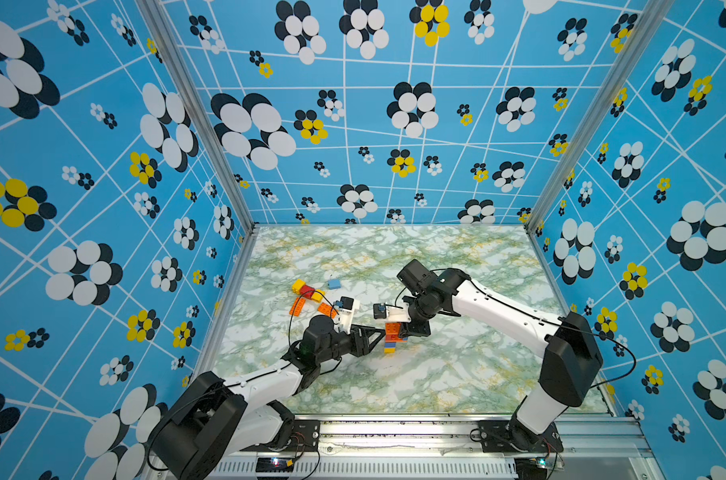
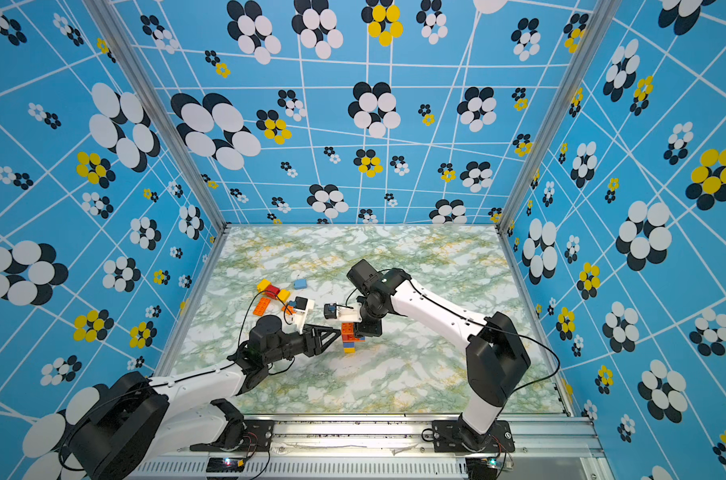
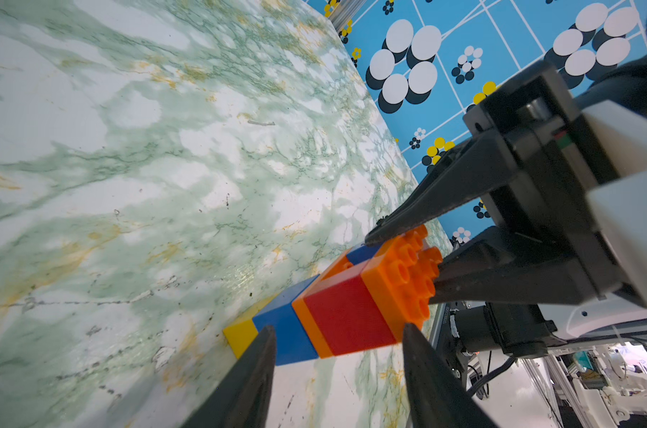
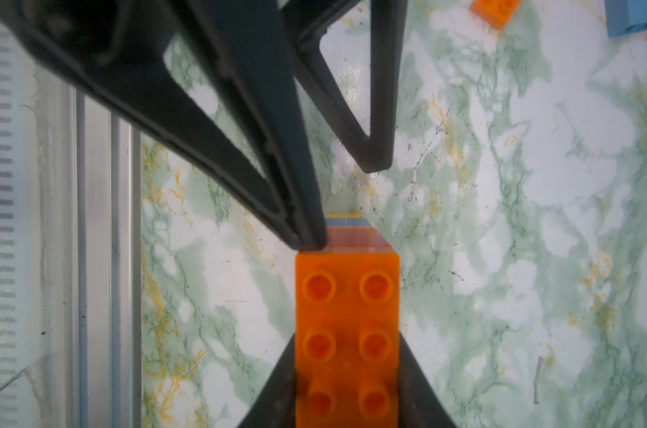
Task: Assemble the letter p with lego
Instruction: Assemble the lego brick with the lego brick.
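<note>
No words, numbers, labels or brand marks can be read in any view. The lego stack (image 3: pixel 348 315) has plain studs and sides, the marbled counter (image 1: pixel 436 374) bears only veining, and the blue walls (image 1: pixel 394 124) carry only a flower and line pattern.

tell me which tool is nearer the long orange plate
Left: the left tool sits between the long orange plate and the stack; the right tool grips its far end.

Green-veined marble tabletop (image 1: pixel 436 374), blue flower-print walls (image 1: pixel 353 124), alu rail (image 1: pixel 394 424) at front.
</note>
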Motion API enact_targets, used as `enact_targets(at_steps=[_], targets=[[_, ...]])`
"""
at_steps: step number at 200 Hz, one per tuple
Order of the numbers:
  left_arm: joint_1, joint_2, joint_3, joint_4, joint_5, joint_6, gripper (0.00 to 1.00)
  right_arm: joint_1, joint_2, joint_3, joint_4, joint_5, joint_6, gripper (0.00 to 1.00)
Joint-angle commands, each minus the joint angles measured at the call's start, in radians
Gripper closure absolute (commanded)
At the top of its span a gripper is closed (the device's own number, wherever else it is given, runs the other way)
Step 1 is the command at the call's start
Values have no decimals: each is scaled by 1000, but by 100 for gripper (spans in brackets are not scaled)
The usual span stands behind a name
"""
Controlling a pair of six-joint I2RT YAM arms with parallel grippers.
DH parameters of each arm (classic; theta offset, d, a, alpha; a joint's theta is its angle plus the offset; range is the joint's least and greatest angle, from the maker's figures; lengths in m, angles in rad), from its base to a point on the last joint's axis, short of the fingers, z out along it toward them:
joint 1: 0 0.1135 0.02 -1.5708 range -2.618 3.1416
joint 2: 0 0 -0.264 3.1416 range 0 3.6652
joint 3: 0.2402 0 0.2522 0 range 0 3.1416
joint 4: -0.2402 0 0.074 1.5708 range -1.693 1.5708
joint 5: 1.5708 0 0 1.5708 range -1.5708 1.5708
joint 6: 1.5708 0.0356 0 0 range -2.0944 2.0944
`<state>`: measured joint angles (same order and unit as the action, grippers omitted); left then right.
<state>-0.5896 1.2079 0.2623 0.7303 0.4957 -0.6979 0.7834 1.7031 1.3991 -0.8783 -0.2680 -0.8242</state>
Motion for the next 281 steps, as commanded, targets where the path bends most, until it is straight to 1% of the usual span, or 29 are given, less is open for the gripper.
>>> enact_targets(at_steps=[1, 31, 77, 91, 117, 149, 161, 174, 177, 185, 236, 249, 281], targets=[[-10, 25, 28, 95, -1, -35, 44, 8, 25, 5, -34, -9, -9, 76], [-12, 46, 28, 148, 6, -58, 44, 8, 27, 4, -33, -7, -8, 76], [-12, 92, 38, 207, 23, -89, 36, 8, 32, 11, -29, -10, -8, 76], [-16, 110, 49, 208, 34, -86, 35, 8, 36, 16, -28, -13, -6, 76], [-24, 138, 58, 192, 31, -74, 41, 8, 34, 15, -21, -14, -4, 76], [-25, 163, 60, 188, 27, -68, 53, 10, 34, 15, -18, -14, -3, 74], [-28, 166, 60, 182, 27, -63, 55, 9, 33, 15, -16, -14, -2, 74], [-32, 168, 60, 171, 26, -54, 56, 9, 33, 15, -12, -13, -2, 73], [-33, 168, 60, 168, 27, -53, 60, 10, 33, 15, -11, -14, -1, 72], [-34, 168, 60, 161, 27, -48, 61, 9, 34, 15, -9, -14, -1, 71], [-39, 159, 43, 133, 12, -25, 63, 10, 29, 17, 15, -29, 18, 68], [-40, 159, 39, 130, 8, -23, 63, 9, 27, 17, 20, -31, 23, 64], [-45, 162, 31, 124, -1, -15, 63, 9, 18, 18, 33, -37, 36, 58]])
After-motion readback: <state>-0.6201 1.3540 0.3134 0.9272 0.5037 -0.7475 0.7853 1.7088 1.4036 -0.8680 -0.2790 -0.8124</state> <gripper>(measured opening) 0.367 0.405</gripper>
